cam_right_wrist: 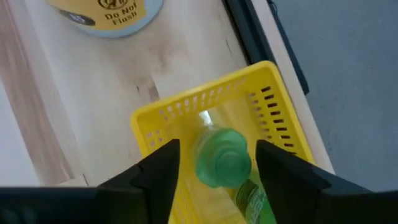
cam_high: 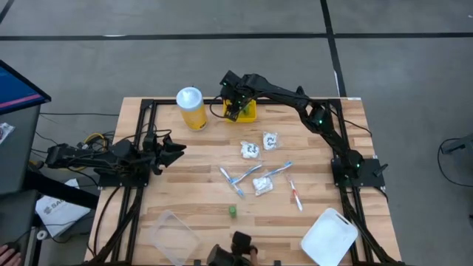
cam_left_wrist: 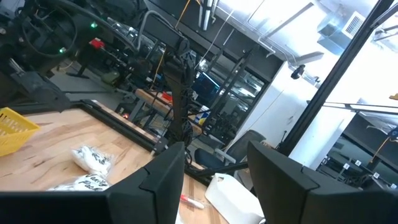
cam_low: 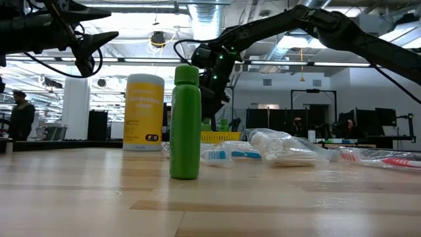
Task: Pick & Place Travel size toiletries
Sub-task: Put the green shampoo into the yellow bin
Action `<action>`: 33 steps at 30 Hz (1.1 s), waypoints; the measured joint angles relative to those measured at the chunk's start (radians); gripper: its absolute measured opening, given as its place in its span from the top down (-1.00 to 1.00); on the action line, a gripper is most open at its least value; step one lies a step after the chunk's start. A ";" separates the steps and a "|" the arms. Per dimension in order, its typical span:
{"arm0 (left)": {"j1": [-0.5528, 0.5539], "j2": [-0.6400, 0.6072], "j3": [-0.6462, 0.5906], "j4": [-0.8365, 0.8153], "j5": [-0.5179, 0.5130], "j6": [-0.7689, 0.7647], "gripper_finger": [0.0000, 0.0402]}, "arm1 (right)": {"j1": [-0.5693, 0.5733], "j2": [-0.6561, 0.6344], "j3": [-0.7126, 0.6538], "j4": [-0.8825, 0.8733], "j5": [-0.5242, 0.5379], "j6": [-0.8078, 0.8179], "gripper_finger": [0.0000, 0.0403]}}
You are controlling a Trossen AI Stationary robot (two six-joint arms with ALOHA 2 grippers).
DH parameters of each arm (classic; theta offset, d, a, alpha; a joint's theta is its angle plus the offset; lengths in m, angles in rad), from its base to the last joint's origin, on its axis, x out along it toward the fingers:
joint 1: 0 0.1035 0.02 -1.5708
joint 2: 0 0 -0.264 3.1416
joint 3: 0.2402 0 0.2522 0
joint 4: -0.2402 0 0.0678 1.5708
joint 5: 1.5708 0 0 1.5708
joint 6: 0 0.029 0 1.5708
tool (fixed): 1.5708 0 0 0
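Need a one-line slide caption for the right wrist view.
Right gripper, fingers open, poised over the yellow basket with a green bottle between them; yellow jar beyond.

A slotted yellow plastic tray [cam_right_wrist: 273, 118] holds a green capped bottle [cam_right_wrist: 222, 160]. The yellow jar [cam_high: 191, 108] has a white lid; 3 crinkled white packets [cam_high: 250, 150] carry seemingly dark print.

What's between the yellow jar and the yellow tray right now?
In the high view, bare wood and a loop of the right arm's black cable lie between the yellow jar and the yellow tray. The right gripper hangs over the tray itself, not in that gap.
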 joint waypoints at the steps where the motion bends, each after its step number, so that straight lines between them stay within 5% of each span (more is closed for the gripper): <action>1: 0.000 0.000 0.000 0.000 0.000 0.000 0.14 | -0.002 -0.004 0.000 0.007 0.000 0.000 -0.05; 11: 0.000 0.000 0.000 0.000 -0.001 0.000 0.14 | 0.006 -0.127 0.001 0.013 -0.008 0.008 -0.11; 17: 0.000 0.000 0.000 0.000 -0.002 0.000 0.14 | 0.069 -0.260 0.001 -0.050 -0.162 0.008 -0.06; 25: 0.000 0.000 0.000 0.000 -0.004 0.000 0.14 | 0.300 -0.382 0.002 -0.233 -0.185 0.029 -0.07; 33: 0.000 0.000 0.000 0.000 -0.003 0.000 0.14 | 0.570 -0.357 -0.007 -0.327 -0.182 0.118 -0.15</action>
